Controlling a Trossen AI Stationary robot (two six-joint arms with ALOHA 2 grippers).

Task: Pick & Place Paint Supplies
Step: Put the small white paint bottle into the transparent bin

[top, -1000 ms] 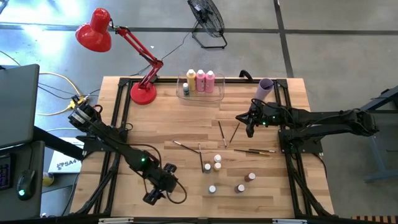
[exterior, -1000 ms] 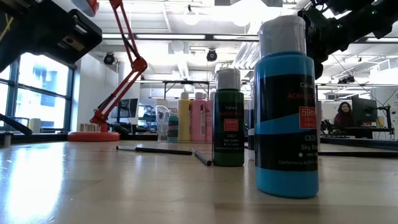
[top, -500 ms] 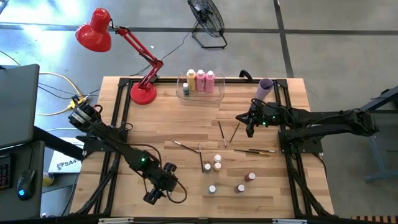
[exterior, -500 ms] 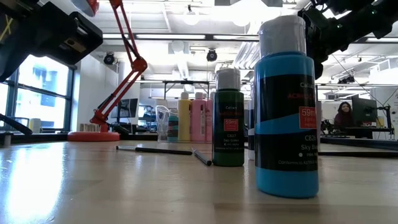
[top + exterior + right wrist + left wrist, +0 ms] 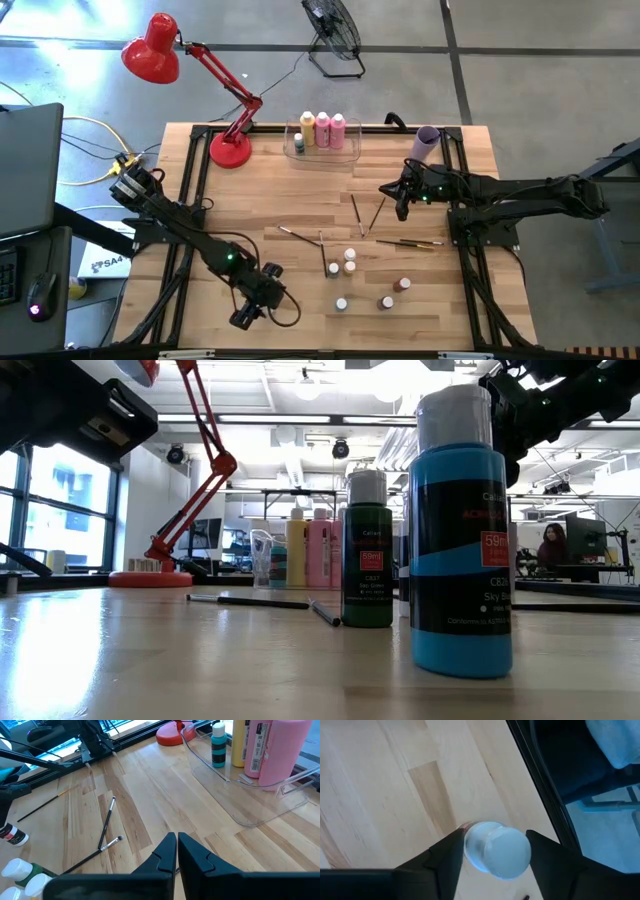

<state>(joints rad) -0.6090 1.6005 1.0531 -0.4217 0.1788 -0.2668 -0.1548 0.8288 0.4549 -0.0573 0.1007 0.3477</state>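
My left gripper [image 5: 247, 314] is low over the table's near left part, and a white-capped bottle [image 5: 497, 849] sits between its fingers. The cap hides the bottle's body. My right gripper [image 5: 401, 203] hangs shut and empty over the far right part of the table, near the clear bin [image 5: 352, 152]. Several tiny white-capped bottles [image 5: 349, 262] stand on the table's near middle; a sky-blue one [image 5: 460, 560] and a green one [image 5: 367, 560] show large in the low view. Thin paintbrushes [image 5: 356, 215] lie flat beside them. Three tall pink and yellow bottles [image 5: 322, 128] and a teal one [image 5: 218, 745] stand in the bin. My left gripper has the bottle's white cap [image 5: 470, 845] between its two fingers, one on each side, and the cap fills the gap. The fingers slant down at it from above. The gripper's own body hides whatever lies below the cap, so I cannot tell whether the bottle stands on the table or is lifted.
A red desk lamp [image 5: 230, 148] stands at the far left of the table. A lilac cup [image 5: 427, 142] lies at the far right corner. The table's black frame edge [image 5: 540, 795] runs close by the left gripper. Bare wood lies between the left gripper and the lamp.
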